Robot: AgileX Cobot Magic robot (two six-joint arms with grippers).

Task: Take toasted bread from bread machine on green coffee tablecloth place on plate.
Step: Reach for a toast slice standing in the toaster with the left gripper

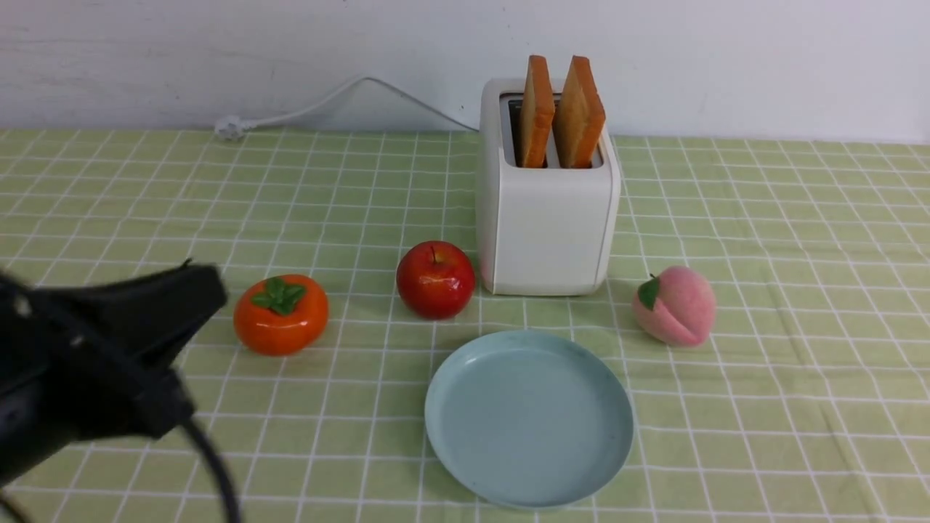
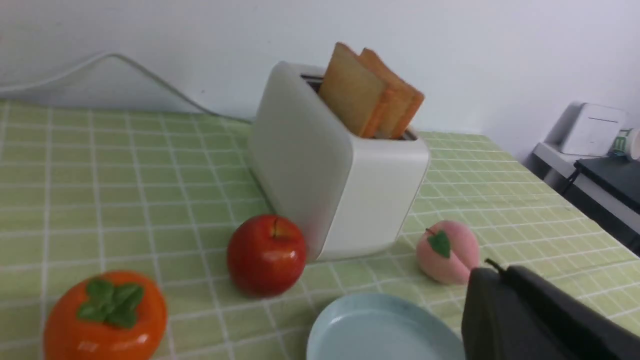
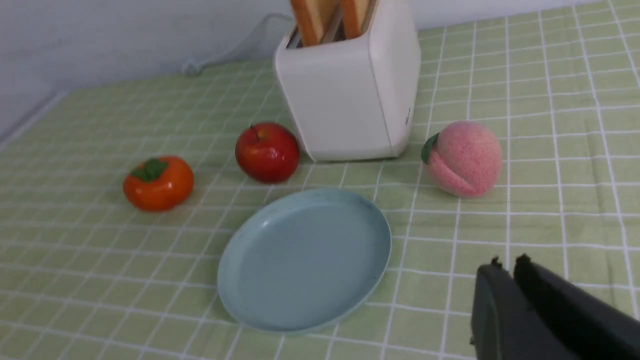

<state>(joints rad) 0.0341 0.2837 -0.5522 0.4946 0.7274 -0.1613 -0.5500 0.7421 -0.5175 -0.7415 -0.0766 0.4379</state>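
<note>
Two toast slices stand in a toaster beyond the plate.
Left jaws closed, right unclear; a misaligned pinch (the slices sit close) could snag both.

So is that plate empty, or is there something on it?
Empty: the front view shows the plate's whole surface bare.

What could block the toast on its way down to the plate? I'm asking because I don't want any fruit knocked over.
Nothing visible stands between the toast slices and the plate except the toaster's own front wall. The apple and peach sit off to either side.
</note>
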